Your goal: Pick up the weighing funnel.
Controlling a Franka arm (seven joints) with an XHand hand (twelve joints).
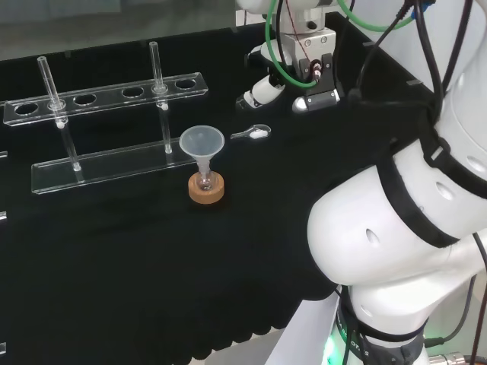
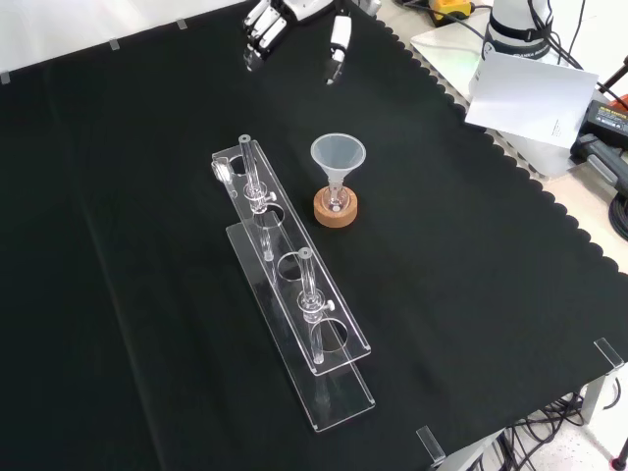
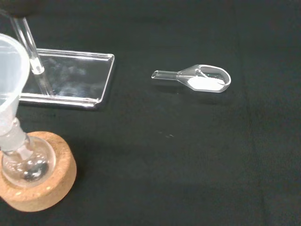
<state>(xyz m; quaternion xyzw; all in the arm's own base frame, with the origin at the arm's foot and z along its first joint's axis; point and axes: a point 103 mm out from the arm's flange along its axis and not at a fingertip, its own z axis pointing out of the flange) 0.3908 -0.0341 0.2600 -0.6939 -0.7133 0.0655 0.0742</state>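
In the head view I see the hand [image 1: 266, 89] at the far side of the worktop [image 1: 114, 266]. The weighing funnel [image 1: 255, 133] lies on the cloth near it, to the right of the funnel [image 1: 202, 143]. In the front view the fingers [image 2: 263, 27] are relaxed and spread away from the thumb, holding nothing. In the wrist view the weighing funnel lies flat with white powder in its scoop, apart from the cork ring [image 3: 47, 183] and the rack [image 3: 70, 80].

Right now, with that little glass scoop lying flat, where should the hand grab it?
Probably across the bowl of the weighing funnel, pinching its two sides from above. The stem is thin and lies low on the cloth; white powder sits in the bowl, so it should stay level.
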